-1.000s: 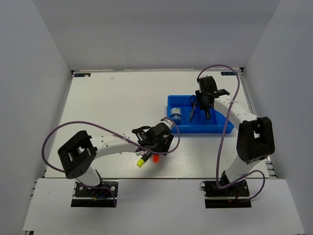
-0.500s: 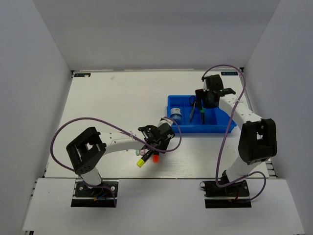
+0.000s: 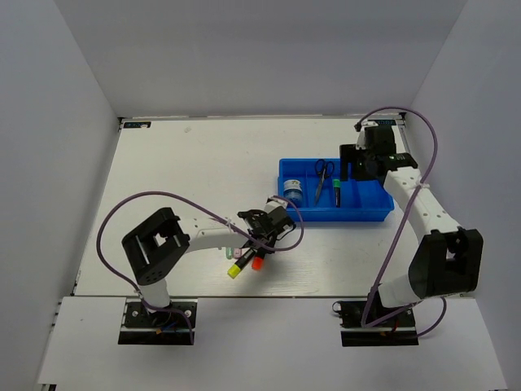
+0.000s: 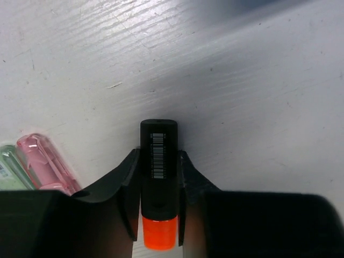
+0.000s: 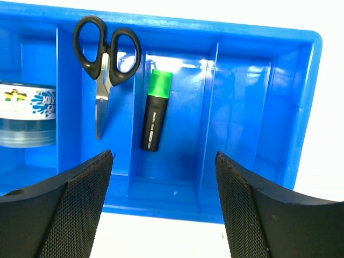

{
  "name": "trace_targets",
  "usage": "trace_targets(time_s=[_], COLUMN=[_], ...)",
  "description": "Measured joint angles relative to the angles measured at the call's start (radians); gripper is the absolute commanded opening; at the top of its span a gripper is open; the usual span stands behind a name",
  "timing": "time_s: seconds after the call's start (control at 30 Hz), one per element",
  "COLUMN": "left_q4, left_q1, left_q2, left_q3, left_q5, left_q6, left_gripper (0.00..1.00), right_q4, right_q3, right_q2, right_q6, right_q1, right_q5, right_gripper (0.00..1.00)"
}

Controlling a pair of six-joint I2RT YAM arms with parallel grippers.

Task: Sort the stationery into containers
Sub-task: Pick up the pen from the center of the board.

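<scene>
The bright-blue tray [image 3: 376, 214] holds the blue-and-white jar [image 3: 294, 192], the black-handled scissors [image 3: 323, 173] and a green highlighter [image 3: 336, 191], each in its own compartment. The right wrist view shows the tray [image 5: 303, 102], scissors [image 5: 102, 59], green highlighter [image 5: 155, 110] and jar [image 5: 26, 113]. My right gripper [image 3: 359, 165] is open and empty over the tray's far right side [image 5: 164, 161]. My left gripper [image 3: 262, 243] is shut on the black body of the orange highlighter [image 4: 159, 161], low at the table. A yellow highlighter [image 3: 235, 270] lies beside it.
A pink highlighter [image 4: 45, 164] and a pale green one [image 4: 7, 171] lie just left of my left fingers. The tray's rightmost compartment holds nothing. White walls enclose the table on three sides.
My right gripper has risen and moved slightly to the right from the tray's middle, leaving the green highlighter lying in its compartment. My left gripper has come down and closed on the orange highlighter.
</scene>
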Motion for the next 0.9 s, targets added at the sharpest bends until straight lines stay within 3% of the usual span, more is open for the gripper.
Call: trace_targets(time_s=[0.17,0.2,0.23,0.37,0.4,0.43,0.47,0.5,0.73,0.9], left_q4=[-0.015,-0.02,-0.024,-0.079,-0.1,-0.116,-0.129,-0.138,-0.054,0.109], left_q1=[-0.009,-0.009,-0.01,-0.023,-0.029,-0.034,-0.04,-0.042,-0.001,0.069], left_q2=[0.013,0.013,0.013,0.013,0.011,0.009,0.007,0.006,0.014,0.199], left_q3=[0.018,0.021,0.023,0.064,0.096,0.132,0.176,0.229,0.518,0.726], left_q5=[-0.005,-0.005,-0.005,0.012,0.02,0.03,0.039,0.048,0.164,0.265], left_q6=[-0.014,-0.014,-0.011,0.024,0.04,0.056,0.07,0.088,0.154,0.115], left_gripper=[0.02,0.0,0.0,0.0,0.0,0.0,0.0,0.0,0.0,0.0], right_q4=[-0.014,-0.019,-0.025,-0.038,-0.039,-0.04,-0.04,-0.038,-0.036,-0.011], right_q3=[-0.039,-0.048,-0.058,-0.098,-0.112,-0.128,-0.144,-0.163,-0.25,-0.288], right_q2=[-0.063,-0.078,-0.094,-0.172,-0.196,-0.221,-0.245,-0.273,-0.419,-0.484], right_q6=[0.011,0.013,0.017,0.016,0.015,0.013,0.004,0.005,0.037,0.074], right_q1=[-0.029,-0.035,-0.042,-0.06,-0.063,-0.067,-0.072,-0.079,-0.146,-0.181], right_q5=[-0.045,-0.057,-0.068,-0.083,-0.081,-0.077,-0.071,-0.063,0.006,0.025], right_gripper=[0.79,0.88,0.91,0.91,0.87,0.43,0.19,0.03,0.0,0.0])
